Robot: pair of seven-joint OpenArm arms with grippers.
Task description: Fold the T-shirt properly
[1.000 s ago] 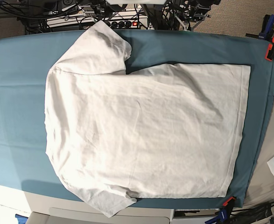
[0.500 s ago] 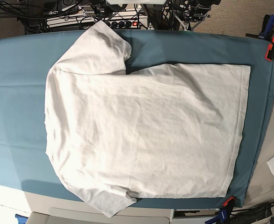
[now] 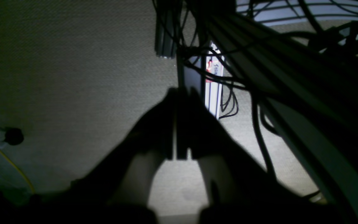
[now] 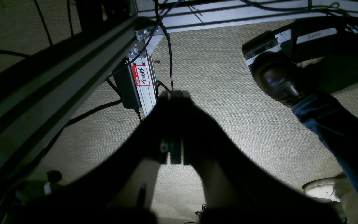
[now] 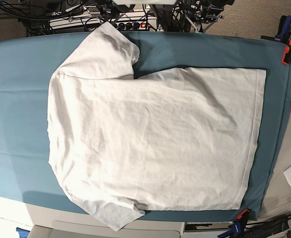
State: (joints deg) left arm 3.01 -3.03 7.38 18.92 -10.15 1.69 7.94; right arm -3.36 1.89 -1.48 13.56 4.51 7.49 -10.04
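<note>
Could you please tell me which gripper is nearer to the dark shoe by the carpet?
Probably right: the right gripper hangs beside the dark shoe in its view, while the left gripper has no shoe in view.

Base view bright, even; wrist views dim, hands silhouetted.

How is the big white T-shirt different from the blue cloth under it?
The T-shirt is white, while the teal table cover is blue-green. The T-shirt is wrinkled, with sleeves sticking out; the table cover looks smoother and plainly rectangular. The T-shirt lies on top, and the table cover spreads wider beneath it, showing on all sides. Orange clamps hold the table cover's edge, but nothing holds the T-shirt. Both are spread flat.
</note>
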